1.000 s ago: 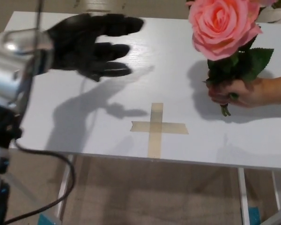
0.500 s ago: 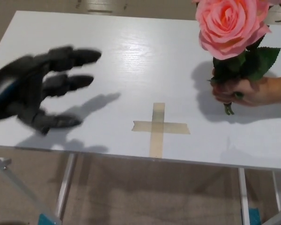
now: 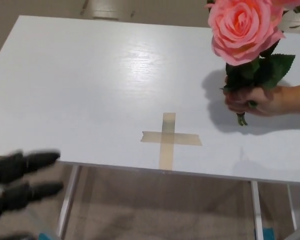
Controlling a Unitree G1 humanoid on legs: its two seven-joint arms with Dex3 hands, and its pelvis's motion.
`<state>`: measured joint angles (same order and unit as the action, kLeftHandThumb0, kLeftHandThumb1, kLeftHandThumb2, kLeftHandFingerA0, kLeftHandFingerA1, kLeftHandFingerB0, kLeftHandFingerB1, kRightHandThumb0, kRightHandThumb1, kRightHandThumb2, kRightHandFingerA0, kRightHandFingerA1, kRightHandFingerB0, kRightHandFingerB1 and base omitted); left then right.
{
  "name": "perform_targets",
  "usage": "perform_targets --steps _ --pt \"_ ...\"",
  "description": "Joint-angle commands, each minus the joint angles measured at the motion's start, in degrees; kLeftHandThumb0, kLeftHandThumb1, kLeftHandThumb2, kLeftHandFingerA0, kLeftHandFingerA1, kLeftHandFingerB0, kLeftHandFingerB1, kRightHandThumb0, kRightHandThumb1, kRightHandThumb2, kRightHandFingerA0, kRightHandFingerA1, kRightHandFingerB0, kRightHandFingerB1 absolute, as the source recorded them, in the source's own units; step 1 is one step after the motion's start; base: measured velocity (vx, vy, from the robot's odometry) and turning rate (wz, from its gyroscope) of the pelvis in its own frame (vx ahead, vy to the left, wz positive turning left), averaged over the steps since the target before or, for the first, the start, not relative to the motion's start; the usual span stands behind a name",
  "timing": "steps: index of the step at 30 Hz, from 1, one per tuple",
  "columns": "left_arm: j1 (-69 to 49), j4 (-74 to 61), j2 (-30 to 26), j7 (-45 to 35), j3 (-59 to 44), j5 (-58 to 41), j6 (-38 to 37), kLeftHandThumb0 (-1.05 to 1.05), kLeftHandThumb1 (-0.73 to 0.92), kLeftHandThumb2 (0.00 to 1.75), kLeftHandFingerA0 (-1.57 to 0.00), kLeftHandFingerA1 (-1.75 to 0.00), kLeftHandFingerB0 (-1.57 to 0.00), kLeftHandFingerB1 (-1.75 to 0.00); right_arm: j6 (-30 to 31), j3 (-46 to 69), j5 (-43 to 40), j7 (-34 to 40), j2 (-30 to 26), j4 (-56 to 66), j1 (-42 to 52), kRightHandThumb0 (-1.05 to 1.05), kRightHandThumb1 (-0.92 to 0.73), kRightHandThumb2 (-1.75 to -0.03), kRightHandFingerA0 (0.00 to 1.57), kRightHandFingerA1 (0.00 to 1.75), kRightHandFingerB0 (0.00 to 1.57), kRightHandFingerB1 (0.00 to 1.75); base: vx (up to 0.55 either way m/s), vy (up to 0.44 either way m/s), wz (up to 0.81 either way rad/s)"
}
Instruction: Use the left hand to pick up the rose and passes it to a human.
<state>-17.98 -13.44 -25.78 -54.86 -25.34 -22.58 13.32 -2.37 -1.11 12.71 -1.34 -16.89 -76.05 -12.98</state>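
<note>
Left hand has withdrawn from above the white table since the earlier frames; you now see it below the table's near edge, well left of the tape cross, fingers spread and empty. Pink rose remains upright right of the cross, gripped at its stem by a person's hand.
</note>
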Motion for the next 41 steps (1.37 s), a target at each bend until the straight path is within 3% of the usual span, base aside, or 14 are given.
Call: perform_targets --steps 1,5,6,7,8,9,14,15,23,24,26,38,39,41 --pt "-1.96 14.33 2.72 1.69 4.39 6.62 -14.27 -0.48 0.43 0.54 -0.41 -0.37 -0.29 -0.31 -0.96 0.80 -0.58 2.84 0.59 -0.32 1.34 -0.37 -0.62 -0.78 0.64 0.55 0.49 0.49 0.00 0.000 0.00" --pt "3.01 29.56 3.75 14.36 9.47 17.56 -21.25 -0.62 0.46 0.75 -0.39 -0.46 -0.30 -0.42 -0.82 0.94 -0.65 2.93 0.75 -0.30 1.29 -0.37 -0.62 -0.78 0.64 0.55 0.49 0.49 0.00 0.000 0.00" --pt "6.58 36.45 3.87 22.43 12.57 23.30 -22.49 -0.62 0.56 0.60 -0.46 -0.38 -0.37 -0.33 -0.87 1.06 -0.74 3.10 0.86 -0.30 1.15 -0.37 -0.62 -0.78 0.64 0.54 0.49 0.49 0.00 0.000 0.00" --pt "9.13 41.10 3.86 27.48 14.55 26.52 -23.01 -0.55 0.46 0.87 -0.43 -0.54 -0.26 -0.45 -0.88 1.09 -0.76 3.17 0.92 -0.29 1.00 -0.37 -0.62 -0.78 0.64 0.54 0.49 0.49 0.00 0.000 0.00" --pt "10.78 43.94 3.75 30.17 15.69 27.83 -23.08 -0.55 0.46 0.87 -0.43 -0.54 -0.26 -0.45 -0.86 1.07 -0.73 3.17 0.93 -0.28 0.87 -0.37 -0.62 -0.78 0.64 0.54 0.49 0.49 0.00 0.000 0.00" --pt "13.11 48.25 3.68 33.58 16.97 29.14 -22.91 -0.59 0.57 0.59 -0.47 -0.38 -0.41 -0.34 -0.80 0.99 -0.66 3.16 0.99 -0.25 0.72 -0.36 -0.62 -0.78 0.64 0.54 0.49 0.49 0.00 0.000 0.00" --pt "19.41 67.78 2.33 44.76 21.01 31.24 -23.23 -0.56 0.57 0.58 -0.47 -0.37 -0.44 -0.34 -0.61 0.78 -0.52 3.19 1.27 -0.03 -0.48 -0.36 -0.62 -0.78 0.63 0.54 0.49 0.49 0.00 0.000 0.00" --pt "20.17 69.92 2.14 44.78 21.47 31.02 -22.77 -0.60 0.48 0.84 -0.43 -0.52 -0.31 -0.45 -0.56 0.86 -0.56 3.13 0.97 0.06 -1.08 -0.36 -0.62 -0.78 0.63 0.54 0.49 0.49 0.00 0.000 0.00" --pt "25.16 77.02 0.77 41.95 20.90 26.43 -21.18 -0.58 0.47 0.85 -0.37 -0.52 -0.22 -0.43 -0.11 0.73 -0.38 2.47 0.36 0.11 -4.09 -0.36 -0.62 -0.78 0.62 0.54 0.49 0.48 0.00 0.000 0.00" --pt "24.90 77.82 0.79 42.19 21.09 26.36 -21.74 -0.59 0.47 0.85 -0.37 -0.51 -0.22 -0.43 -0.27 0.68 -0.34 2.45 0.31 0.09 -3.64 -0.29 -0.71 -0.61 0.68 0.44 0.52 0.38 0.00 0.000 0.00" --pt "24.30 79.56 0.51 42.68 21.68 26.25 -22.73 -0.61 0.48 0.85 -0.36 -0.51 -0.22 -0.43 -0.60 0.52 -0.22 2.50 0.39 0.02 -2.60 -0.29 -0.71 -0.60 0.68 0.44 0.53 0.39 0.00 0.000 0.00" --pt "27.11 85.80 -0.52 44.15 23.84 26.07 -24.17 -0.58 0.48 0.86 -0.37 -0.52 -0.22 -0.43 -0.59 0.35 -0.14 2.22 0.72 -0.23 -1.53 -0.29 -0.71 -0.60 0.68 0.44 0.53 0.38 0.00 0.000 0.00" --pt "27.11 86.17 -0.65 44.40 23.96 26.14 -24.12 -0.57 0.48 0.87 -0.37 -0.52 -0.21 -0.43 -0.47 0.32 -0.10 2.41 0.87 -0.25 -1.56 -0.36 -0.62 -0.78 0.63 0.54 0.49 0.49 0.00 0.000 0.00" --pt "26.96 86.69 -0.72 44.51 24.13 26.20 -24.39 -0.57 0.48 0.87 -0.37 -0.52 -0.21 -0.43 -0.55 0.19 0.01 2.59 0.99 -0.23 -1.29 -0.36 -0.62 -0.78 0.64 0.54 0.49 0.49 0.00 0.000 0.00"
